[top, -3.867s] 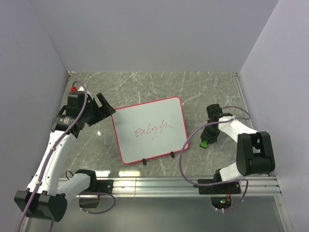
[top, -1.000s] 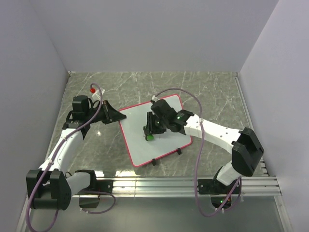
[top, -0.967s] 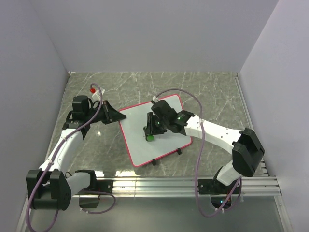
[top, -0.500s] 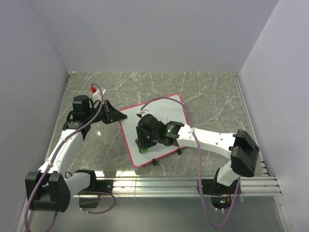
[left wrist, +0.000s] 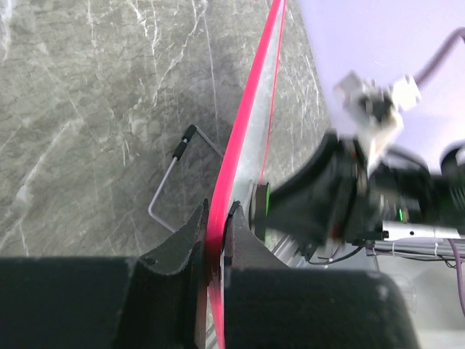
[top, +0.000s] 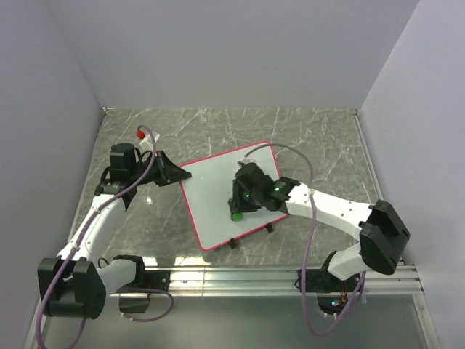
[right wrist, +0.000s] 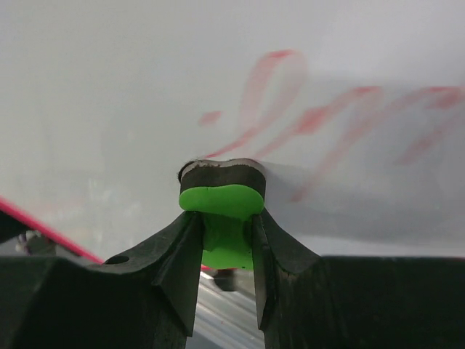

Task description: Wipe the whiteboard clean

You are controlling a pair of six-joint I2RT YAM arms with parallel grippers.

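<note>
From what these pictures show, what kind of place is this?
Probably a robot test bench in a lab. Plain walls box in a marble-patterned tabletop; the left arm and right arm are bolted to a metal rail at its near edge, working on a whiteboard with a green eraser.

Two white-and-black arms [top: 334, 207]
White links, black joints and end effectors [left wrist: 216, 218], trailing purple cables [top: 305, 166], green wrist lights [top: 247, 195].
</note>
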